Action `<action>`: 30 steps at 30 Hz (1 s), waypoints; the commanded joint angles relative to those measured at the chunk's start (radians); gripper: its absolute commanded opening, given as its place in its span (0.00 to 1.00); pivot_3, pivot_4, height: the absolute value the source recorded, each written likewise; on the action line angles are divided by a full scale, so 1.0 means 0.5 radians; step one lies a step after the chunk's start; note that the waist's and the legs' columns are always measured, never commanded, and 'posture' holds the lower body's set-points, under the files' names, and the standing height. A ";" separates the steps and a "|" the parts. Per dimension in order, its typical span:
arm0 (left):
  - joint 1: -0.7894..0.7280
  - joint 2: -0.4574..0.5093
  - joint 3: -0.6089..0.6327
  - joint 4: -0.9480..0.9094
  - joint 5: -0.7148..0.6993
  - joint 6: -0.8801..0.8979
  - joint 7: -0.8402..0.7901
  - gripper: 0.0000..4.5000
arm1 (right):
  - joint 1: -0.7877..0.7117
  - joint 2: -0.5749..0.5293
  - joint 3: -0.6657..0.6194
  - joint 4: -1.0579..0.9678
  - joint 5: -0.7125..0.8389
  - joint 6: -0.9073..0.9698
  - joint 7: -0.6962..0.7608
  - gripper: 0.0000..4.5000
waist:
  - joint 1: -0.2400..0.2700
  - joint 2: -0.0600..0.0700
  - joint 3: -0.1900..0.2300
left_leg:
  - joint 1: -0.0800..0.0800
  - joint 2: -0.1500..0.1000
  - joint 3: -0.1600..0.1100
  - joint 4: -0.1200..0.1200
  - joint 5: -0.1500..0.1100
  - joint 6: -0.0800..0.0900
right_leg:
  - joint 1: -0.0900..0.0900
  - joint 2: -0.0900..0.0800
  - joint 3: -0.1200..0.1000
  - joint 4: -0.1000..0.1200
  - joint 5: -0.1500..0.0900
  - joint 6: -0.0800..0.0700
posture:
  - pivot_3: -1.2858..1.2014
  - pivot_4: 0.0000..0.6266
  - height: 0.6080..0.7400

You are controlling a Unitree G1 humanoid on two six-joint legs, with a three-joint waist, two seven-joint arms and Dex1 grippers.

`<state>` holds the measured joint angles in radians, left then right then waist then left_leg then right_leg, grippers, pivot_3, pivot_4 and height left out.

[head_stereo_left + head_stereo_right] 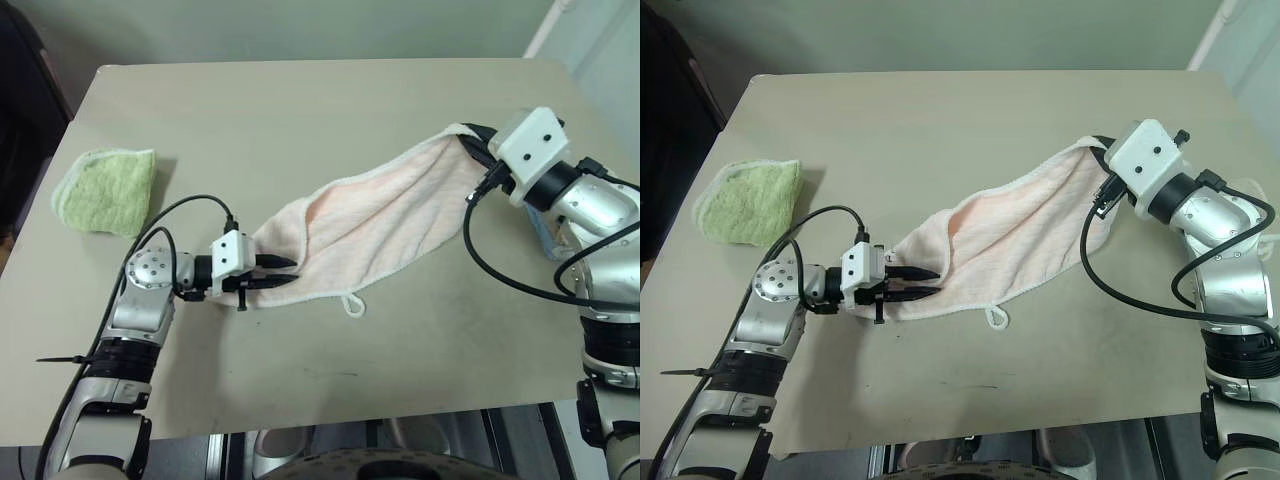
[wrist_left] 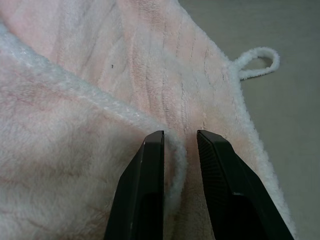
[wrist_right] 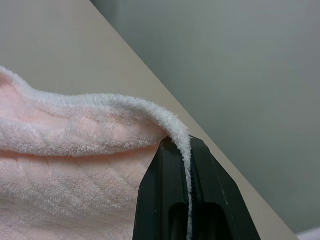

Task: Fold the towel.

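Pale pink terry towel (image 1: 380,225) spread between grippers. Right gripper (image 3: 189,150) pinches hem; left gripper (image 2: 180,145) barely clasps edge, may slip.

Fluffy pink terry-cloth towel (image 1: 385,225) lies on a smooth, matt table (image 1: 300,110).
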<state>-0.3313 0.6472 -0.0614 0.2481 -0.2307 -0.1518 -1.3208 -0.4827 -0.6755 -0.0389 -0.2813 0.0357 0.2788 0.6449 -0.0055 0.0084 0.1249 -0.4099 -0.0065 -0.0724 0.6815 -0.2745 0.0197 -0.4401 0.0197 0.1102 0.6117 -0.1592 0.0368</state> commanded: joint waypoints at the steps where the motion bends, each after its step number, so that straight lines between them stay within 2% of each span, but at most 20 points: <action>1: -0.029 0.004 0.001 -0.050 0.012 -0.021 0.054 0.26 | -0.021 -0.023 -0.044 -0.082 -0.004 -0.028 -0.023 0.00 | 0.000 0.000 0.000 | 0.000 0.000 0.000 0.000 0.000 0.000 | 0.000 0.000 0.000 0.000 0.000 0.000 | 0.52 0.24 1.00; 8: -0.008 0.025 0.013 -0.067 0.051 -0.070 0.114 0.26 | -0.016 -0.022 -0.043 -0.087 -0.002 -0.021 -0.023 0.00 | 0.000 0.000 0.000 | 0.000 0.000 0.000 0.000 0.000 0.000 | 0.000 0.000 0.000 0.000 0.000 0.000 | 0.52 0.24 1.00; 13: 0.008 0.062 0.043 -0.129 -0.035 0.046 0.074 0.26 | -0.013 -0.022 -0.044 -0.080 -0.003 -0.025 -0.022 0.00 | 0.000 0.000 0.000 | 0.000 0.000 0.000 0.000 0.000 0.000 | 0.000 0.000 0.000 0.000 0.000 0.000 | 0.52 0.24 1.00; 16: 0.026 0.088 0.029 -0.129 -0.027 0.074 0.061 0.39 | -0.019 -0.018 -0.040 -0.069 -0.007 -0.030 -0.027 0.00 | 0.000 0.000 0.000 | 0.000 0.000 0.000 0.000 0.000 0.000 | 0.000 0.000 0.000 0.000 0.000 0.000 | 0.52 0.24 1.00; 23: 0.068 0.075 0.013 -0.041 0.043 -0.084 0.124 0.94 | -0.021 -0.014 -0.037 -0.055 -0.012 -0.042 -0.033 0.00 | 0.000 0.000 0.000 | 0.000 0.000 0.000 0.000 0.000 0.000 | -0.001 0.000 0.000 0.000 0.000 -0.001 | 0.52 0.24 1.00; 24: 0.067 0.071 0.011 -0.023 0.055 -0.112 0.131 0.99 | -0.020 -0.014 -0.038 -0.053 -0.012 -0.044 -0.033 0.00 | 0.000 0.000 0.000 | 0.000 0.000 0.000 0.000 0.000 0.000 | -0.001 0.000 0.000 0.000 0.000 -0.001 | 0.52 0.24 1.00; 30: 0.031 0.005 0.015 0.078 0.065 -0.217 0.187 0.99 | -0.026 -0.011 -0.034 -0.049 -0.011 -0.040 -0.042 0.00 | 0.001 0.000 0.000 | 0.000 0.000 0.000 0.000 0.000 0.000 | 0.000 0.000 0.000 0.001 0.000 -0.001 | 0.52 0.24 1.00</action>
<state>-0.3030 0.6527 -0.0591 0.2854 -0.1934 -0.2408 -1.2380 -0.4827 -0.6752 -0.0389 -0.2833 0.0348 0.2751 0.6375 -0.0052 0.0084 0.1249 -0.4099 -0.0065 -0.0724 0.6816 -0.2746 0.0197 -0.4402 0.0196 0.1101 0.6122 -0.1593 0.0365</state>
